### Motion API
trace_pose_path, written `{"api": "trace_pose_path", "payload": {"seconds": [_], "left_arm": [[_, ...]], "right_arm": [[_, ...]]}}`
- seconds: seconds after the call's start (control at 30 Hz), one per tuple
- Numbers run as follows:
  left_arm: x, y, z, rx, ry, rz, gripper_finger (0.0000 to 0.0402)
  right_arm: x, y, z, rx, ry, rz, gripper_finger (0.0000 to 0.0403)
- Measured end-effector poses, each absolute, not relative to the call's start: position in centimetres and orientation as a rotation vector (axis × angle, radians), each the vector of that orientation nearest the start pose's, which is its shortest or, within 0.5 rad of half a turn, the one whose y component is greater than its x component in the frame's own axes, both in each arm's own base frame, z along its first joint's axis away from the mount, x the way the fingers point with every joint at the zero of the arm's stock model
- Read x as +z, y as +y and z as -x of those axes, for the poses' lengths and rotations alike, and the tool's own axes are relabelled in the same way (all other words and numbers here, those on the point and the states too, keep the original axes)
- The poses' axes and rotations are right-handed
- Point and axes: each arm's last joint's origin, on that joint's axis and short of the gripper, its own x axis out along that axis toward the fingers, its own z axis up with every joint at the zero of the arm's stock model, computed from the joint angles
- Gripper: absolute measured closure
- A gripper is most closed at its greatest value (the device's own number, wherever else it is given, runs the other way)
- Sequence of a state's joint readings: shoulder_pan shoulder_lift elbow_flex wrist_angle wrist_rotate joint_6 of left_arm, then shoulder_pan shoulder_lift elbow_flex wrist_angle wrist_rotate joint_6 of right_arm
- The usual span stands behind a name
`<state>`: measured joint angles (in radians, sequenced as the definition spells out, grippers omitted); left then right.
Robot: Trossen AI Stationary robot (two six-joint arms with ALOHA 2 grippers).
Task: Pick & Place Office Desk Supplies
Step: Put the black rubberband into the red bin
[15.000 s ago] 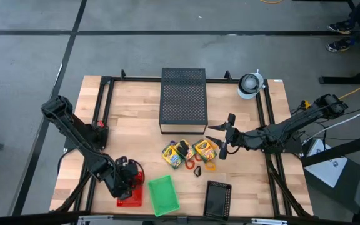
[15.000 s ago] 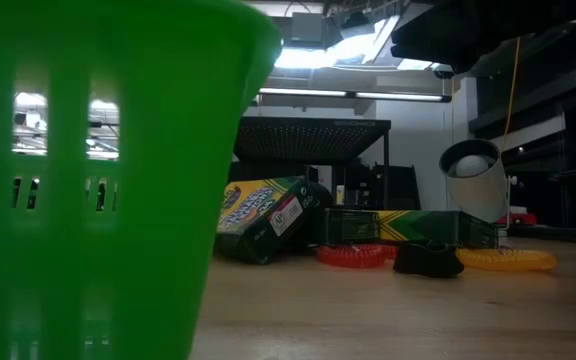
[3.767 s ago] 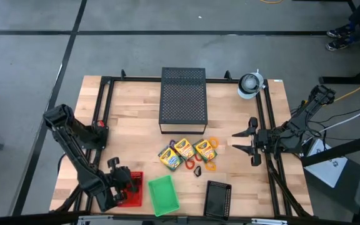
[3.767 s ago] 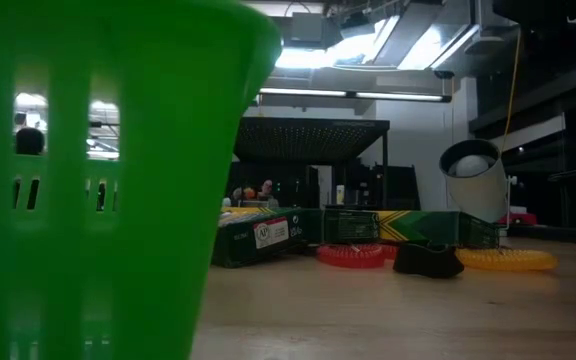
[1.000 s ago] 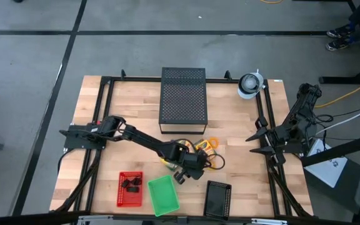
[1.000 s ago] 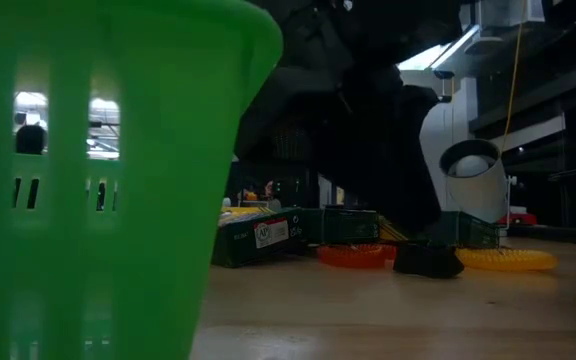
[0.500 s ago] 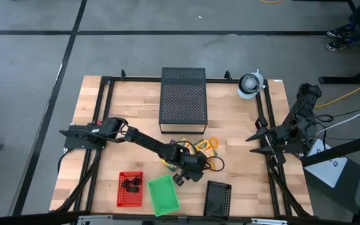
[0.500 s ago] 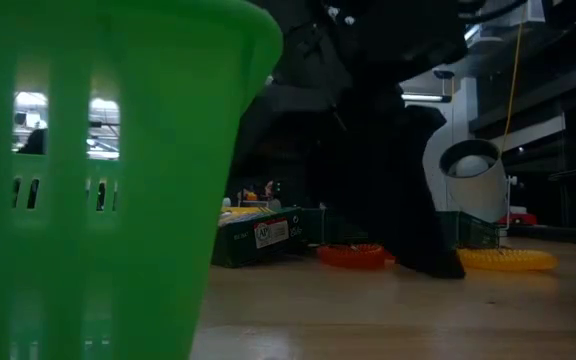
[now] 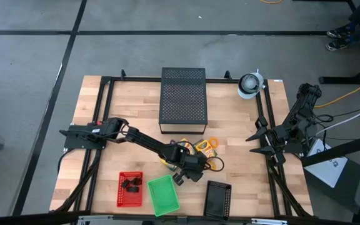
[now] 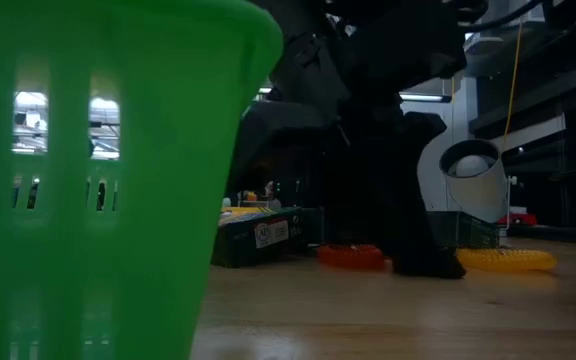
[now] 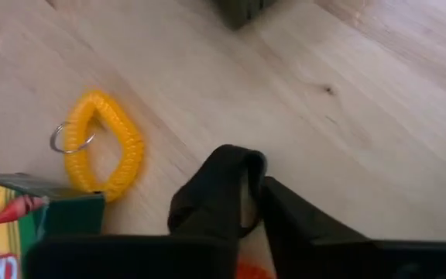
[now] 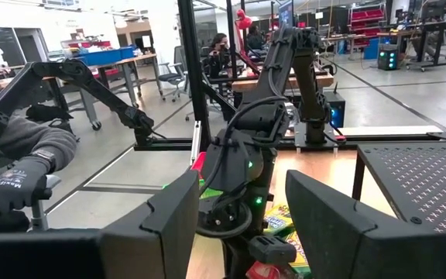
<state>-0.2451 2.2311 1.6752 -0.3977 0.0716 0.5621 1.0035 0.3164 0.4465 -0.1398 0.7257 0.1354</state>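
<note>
left arm reaching into the supply cluster at table centre; right arm parked at the right edge.

the table carries the perforated box at the rear, with the green bin and red tray near the front edge. the green bin blocks the left half of the low view. the crayon boxes sit in front of the perforated box, partly hidden by the left arm. the left gripper has its fingers drawn nearly together; whether it holds the black clip cannot be told. the yellow coil ring lies beside it. the right gripper stands half open, holding nothing.
</note>
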Motion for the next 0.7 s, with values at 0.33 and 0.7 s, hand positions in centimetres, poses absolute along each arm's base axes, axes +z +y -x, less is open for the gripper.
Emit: {"api": "trace_pose_path", "payload": {"seconds": [0.33,0.7], "left_arm": [[17.9,-12.7,-46.6,-0.529,0.84,-0.632,0.0399],[24.9,-15.0,-44.3,-0.716,0.901,-0.383,0.04]], "right_arm": [[27.6,6.9,-6.7,0.277,0.024,-0.123,0.0207],[27.4,7.0,-6.6,0.321,0.038,-0.106,0.0207]]}}
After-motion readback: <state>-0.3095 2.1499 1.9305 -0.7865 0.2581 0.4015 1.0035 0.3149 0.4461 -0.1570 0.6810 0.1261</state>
